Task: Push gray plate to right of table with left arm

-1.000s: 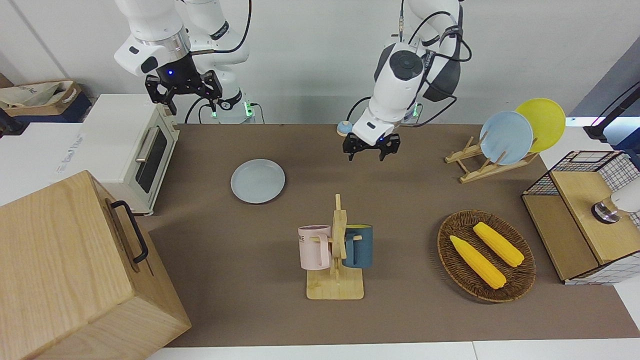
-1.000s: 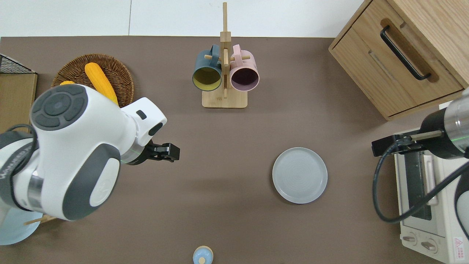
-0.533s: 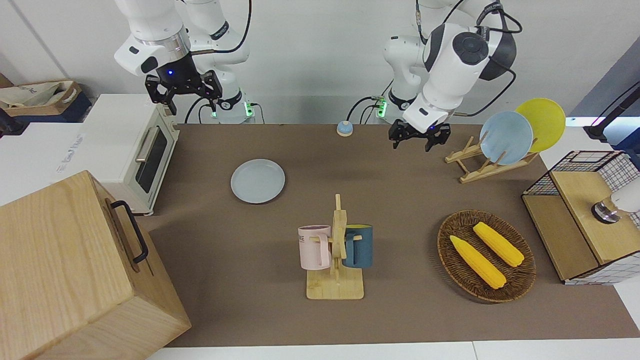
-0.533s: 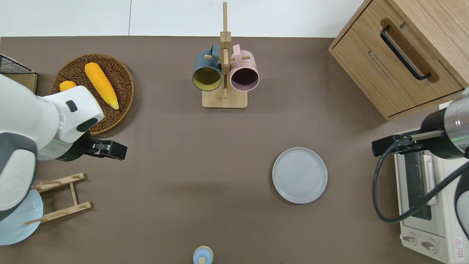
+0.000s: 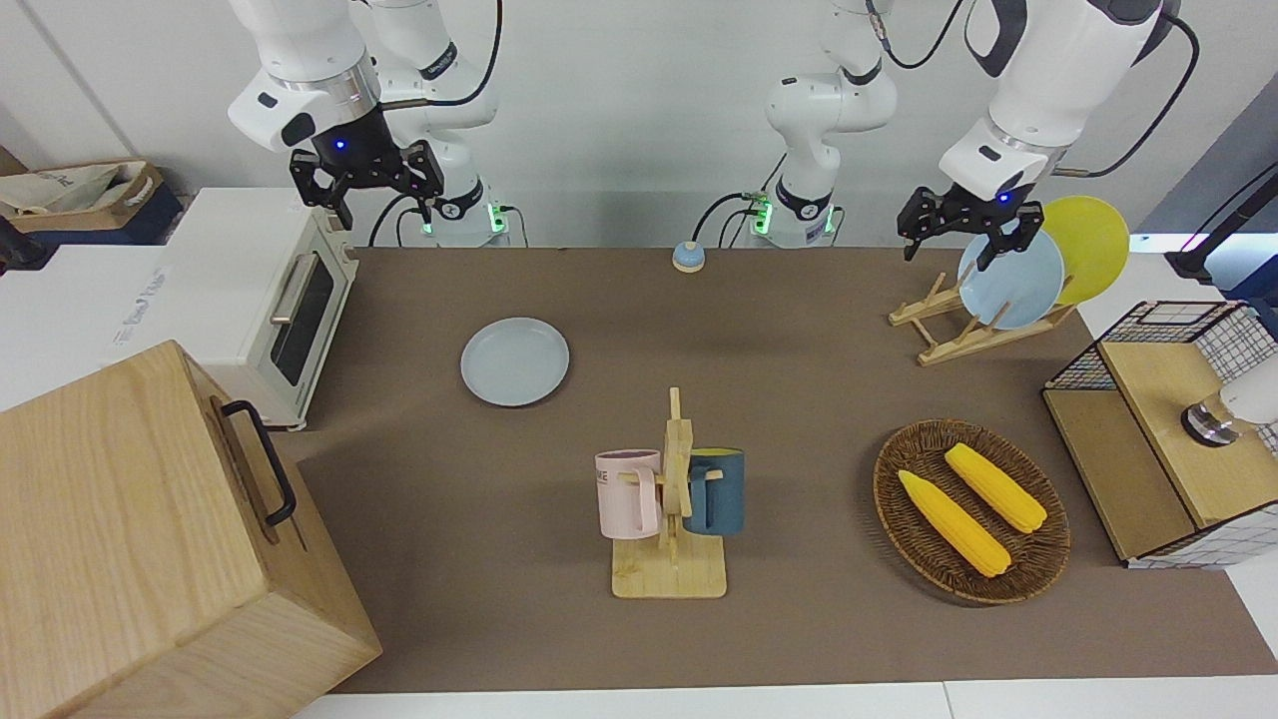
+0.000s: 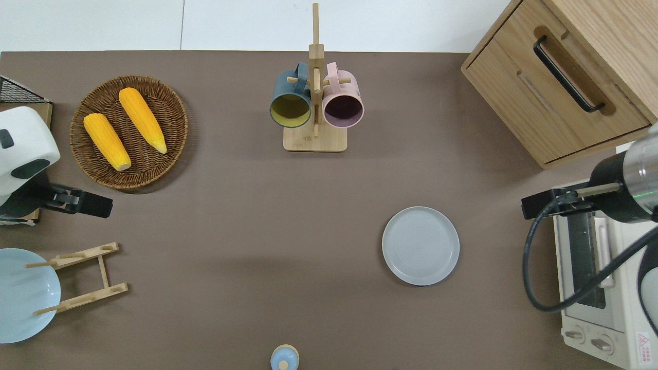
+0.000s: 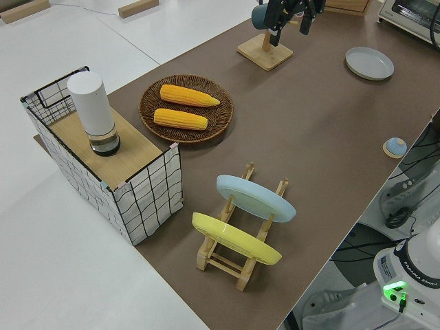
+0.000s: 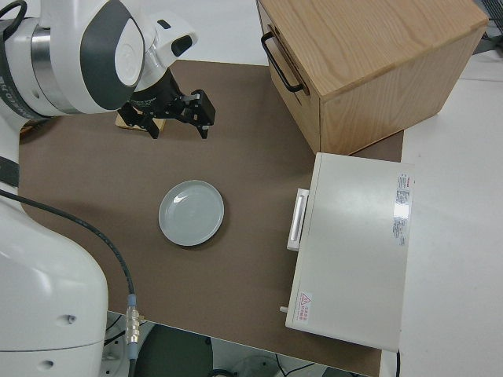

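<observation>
Overhead view, starting at the left arm's end: the left gripper (image 6: pixel 95 204) has swung a long way out in the last second. It was hanging over the middle of the table (image 6: pixel 247 216), fairly close to the mug rack (image 6: pixel 314 140). Now it's well apart from the mug rack, up in the air over bare tabletop. In the front view its fingers are spread wide with nothing between them.

Next along, the gray plate (image 6: pixel 420 245) hasn't budged in that time. It lies flat, nearer to the robots than the mug rack and toward the right arm's end from it. So my read is the push is already done and the arm is just backing off (the plate looks about as far over as it's going to go). The right gripper (image 5: pixel 384 205) is parked, also spread open and empty.

Hard-to-see bits:
- Overhead, the left gripper is half tucked under its own white wrist, which is cut off at the frame edge.
- The right gripper is seen end-on there, so its finger gap only reads from the front.
- The left side view clips the left gripper at the top.
</observation>
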Available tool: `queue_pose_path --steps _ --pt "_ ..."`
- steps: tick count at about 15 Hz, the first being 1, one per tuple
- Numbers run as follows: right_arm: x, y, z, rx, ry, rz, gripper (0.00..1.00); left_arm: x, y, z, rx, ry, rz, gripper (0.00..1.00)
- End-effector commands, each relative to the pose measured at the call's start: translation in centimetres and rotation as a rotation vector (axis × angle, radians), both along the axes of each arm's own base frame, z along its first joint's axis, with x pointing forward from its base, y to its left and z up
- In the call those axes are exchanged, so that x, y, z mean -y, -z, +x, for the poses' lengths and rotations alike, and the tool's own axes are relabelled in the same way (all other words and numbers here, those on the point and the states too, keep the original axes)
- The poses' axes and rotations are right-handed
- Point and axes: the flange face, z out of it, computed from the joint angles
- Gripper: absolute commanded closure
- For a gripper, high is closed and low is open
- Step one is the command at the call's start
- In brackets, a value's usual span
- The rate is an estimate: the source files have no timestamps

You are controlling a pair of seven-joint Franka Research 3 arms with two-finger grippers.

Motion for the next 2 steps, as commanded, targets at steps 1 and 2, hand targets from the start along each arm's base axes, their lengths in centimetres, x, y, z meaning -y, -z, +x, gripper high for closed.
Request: queue_pose_path --steps 1,2 --pt "0.21 -0.28 -0.36 -0.006 0.003 0.007 0.017 -0.28 -0.36 0.1 -0.009 0.022 0.01 0.0" --pt "0.29 -0.28 -0.35 -0.006 0.003 0.007 0.017 -0.2 -0.36 0.1 -0.009 0.022 0.01 0.0"
